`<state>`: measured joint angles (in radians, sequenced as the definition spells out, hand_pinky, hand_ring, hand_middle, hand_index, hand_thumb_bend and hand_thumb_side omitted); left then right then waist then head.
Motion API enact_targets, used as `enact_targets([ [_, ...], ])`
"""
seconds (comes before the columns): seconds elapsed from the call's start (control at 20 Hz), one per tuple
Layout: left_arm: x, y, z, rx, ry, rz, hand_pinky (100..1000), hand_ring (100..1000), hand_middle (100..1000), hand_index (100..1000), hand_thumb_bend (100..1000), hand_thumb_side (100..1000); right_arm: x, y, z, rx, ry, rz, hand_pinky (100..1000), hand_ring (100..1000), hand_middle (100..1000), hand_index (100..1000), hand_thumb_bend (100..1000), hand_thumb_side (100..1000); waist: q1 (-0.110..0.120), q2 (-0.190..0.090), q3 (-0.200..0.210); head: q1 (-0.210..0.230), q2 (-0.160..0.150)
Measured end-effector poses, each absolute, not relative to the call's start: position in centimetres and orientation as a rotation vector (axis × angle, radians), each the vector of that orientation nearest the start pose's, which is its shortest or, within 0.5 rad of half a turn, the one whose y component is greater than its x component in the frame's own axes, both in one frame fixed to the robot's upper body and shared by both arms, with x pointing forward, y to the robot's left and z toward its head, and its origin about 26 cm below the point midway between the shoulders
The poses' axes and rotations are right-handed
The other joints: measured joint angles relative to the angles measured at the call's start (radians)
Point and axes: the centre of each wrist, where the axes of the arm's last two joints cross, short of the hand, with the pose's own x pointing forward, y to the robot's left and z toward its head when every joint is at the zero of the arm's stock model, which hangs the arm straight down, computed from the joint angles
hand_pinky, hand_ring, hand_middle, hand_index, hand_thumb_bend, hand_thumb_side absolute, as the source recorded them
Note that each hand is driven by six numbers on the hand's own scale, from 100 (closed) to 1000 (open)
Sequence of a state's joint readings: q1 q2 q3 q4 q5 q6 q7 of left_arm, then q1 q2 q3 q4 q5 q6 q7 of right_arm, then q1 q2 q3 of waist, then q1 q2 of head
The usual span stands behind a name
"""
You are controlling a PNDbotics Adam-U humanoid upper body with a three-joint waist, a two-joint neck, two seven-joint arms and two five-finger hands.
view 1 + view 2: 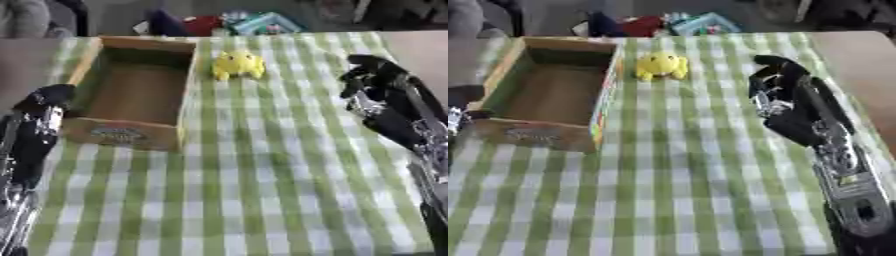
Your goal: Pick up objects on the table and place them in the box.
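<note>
The robot's right hand [785, 100] hangs over the green-and-white checked tablecloth [262, 190], its dark fingers [765, 82] curled downward and inward with nothing between them. It holds nothing; the cloth under it is bare.

The yellow toy [238, 64], a small rounded thing with stubby legs, sits on the cloth ahead of that hand and off to its left, well apart from the fingers. It stands just beside the far right corner of the wooden box [185, 90], not touching the wall as far as I can see.

The box lies farther to the left of the right hand, an open shallow crate with a printed label on its near end. Nothing shows inside it but its brown floor.

The left hand [44, 107] comes up along the near left side of the box, close against its outer wall. From where I stand it is only a dark shape against the crate, and I cannot tell how its fingers are set or whether they touch the wood.
</note>
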<state>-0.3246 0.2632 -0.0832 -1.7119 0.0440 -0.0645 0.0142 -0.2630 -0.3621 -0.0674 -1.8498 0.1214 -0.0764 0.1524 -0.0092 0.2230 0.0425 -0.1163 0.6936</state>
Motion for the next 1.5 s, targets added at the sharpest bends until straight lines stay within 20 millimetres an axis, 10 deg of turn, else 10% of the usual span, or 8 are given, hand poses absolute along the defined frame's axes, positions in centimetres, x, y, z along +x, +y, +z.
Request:
enact_targets([
  [0.45,34.0,24.2,13.0,0.029,-2.066,-0.330,704,866,727,653,100,598,32.8,-32.2,22.3,-0.442,-2.242,0.688,451,580,647,871,100,418,-0.012,-0.003,0.009,0.000,0.000],
  [0.9,34.1,23.8,13.3,0.006,-2.071,-0.363,703,865,726,653,100,588,37.0,-33.7,29.5,-0.592,-2.304,0.884,502,628,702,893,100,152,-0.032,-0.008,0.054,-0.017,0.000],
  [1.5,34.6,22.4,14.8,-0.056,-2.110,-0.429,702,864,724,653,100,570,45.3,-35.3,27.6,-0.847,-1.977,1.183,656,782,817,920,100,187,-0.049,-0.006,0.154,-0.066,-0.002],
])
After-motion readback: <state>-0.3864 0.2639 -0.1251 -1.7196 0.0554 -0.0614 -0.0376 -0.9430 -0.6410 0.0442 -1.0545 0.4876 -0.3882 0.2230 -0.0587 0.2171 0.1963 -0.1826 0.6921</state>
